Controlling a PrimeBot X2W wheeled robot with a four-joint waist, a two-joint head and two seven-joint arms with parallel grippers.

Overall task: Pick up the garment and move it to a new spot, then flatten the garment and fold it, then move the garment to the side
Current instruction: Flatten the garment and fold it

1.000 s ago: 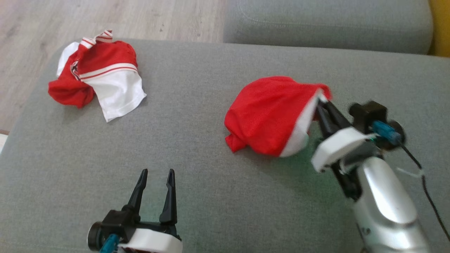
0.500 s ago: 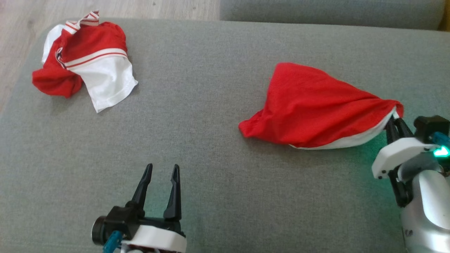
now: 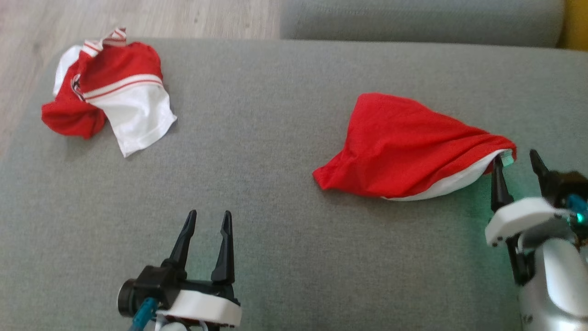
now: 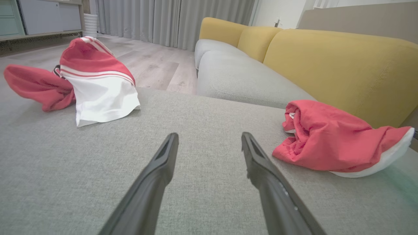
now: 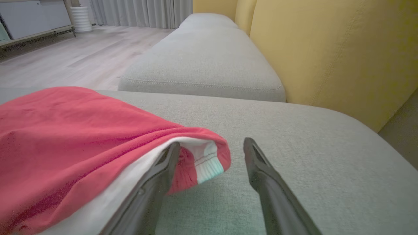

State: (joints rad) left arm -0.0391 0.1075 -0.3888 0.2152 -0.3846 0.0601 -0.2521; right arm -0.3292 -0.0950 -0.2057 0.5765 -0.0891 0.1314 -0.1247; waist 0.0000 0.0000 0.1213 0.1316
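The garment (image 3: 404, 142) is a red one with white lining, lying stretched out on the right half of the grey cushion (image 3: 275, 184); it also shows as a red heap (image 4: 329, 140) in the left wrist view. My right gripper (image 3: 517, 161) stands open at the garment's right corner, its left finger (image 5: 153, 186) still against the cloth (image 5: 81, 137), the white-ribbed corner lying loose between the jaws. My left gripper (image 3: 209, 218) is open near the front edge, well to the left of the garment, nothing between its fingers (image 4: 156, 169).
A second red and white striped garment (image 3: 108, 89) lies crumpled at the cushion's far left corner. Wooden floor (image 3: 138, 18) lies beyond the left edge. Another grey seat cushion (image 3: 413, 20) sits behind, with a yellow backrest (image 5: 326, 49) to the right.
My right gripper pulled the garment's corner to the right, stretching it out, then opened and let go of it. The head camera shifted. The left gripper stayed put.
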